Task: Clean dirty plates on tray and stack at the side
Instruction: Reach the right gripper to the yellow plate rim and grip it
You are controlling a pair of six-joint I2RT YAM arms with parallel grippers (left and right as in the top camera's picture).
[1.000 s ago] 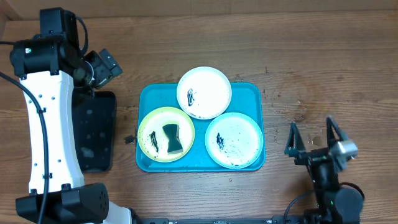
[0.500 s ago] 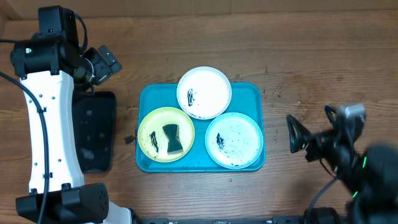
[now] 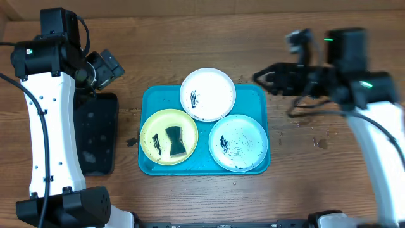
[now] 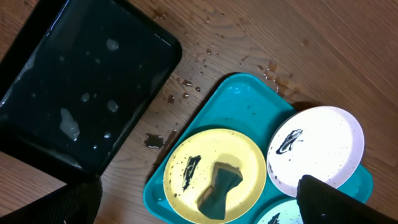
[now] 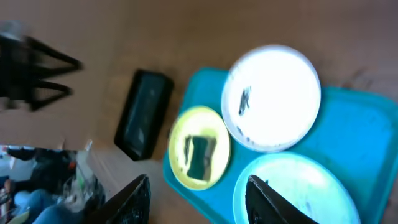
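Right tool [image 3: 269,79] – fingers [image 5: 134,199] half open and closing, nothing held. It hangs above the tabletop [image 3: 316,38] at the far right corner of the tray [image 3: 256,95]. Under it: white plate [image 5: 273,96] ahead of the fingertips, light-blue plate [image 5: 289,186] off toward the right finger, yellow-green plate [image 5: 198,148] ahead, in line with the gap between the fingers, with the sponge [image 5: 199,154] lying on it.

Left tool [image 3: 104,66] – wide and also empty. The black tray [image 4: 81,93] is below it, the plates further out.

Risks, as I judge them:
- The three plates sit packed together on the tray, rims touching or nearly so. A pinch on one rim could drag or tip its neighbour.
- The right tool is blurred in both views. A fast descent could clip the white plate's rim and skid it over the tray edge.
- Droplets show on the tabletop and black tray, so wet, slick rims are likely to slip from a shallow grip.

Hard to make out:
- Right wrist view is too smeared to read the black marks.
- Left tool's fingers are cut off at the bottom corners of its view, as is the light-blue plate.
- Cannot tell whether the white plate overlaps the others.
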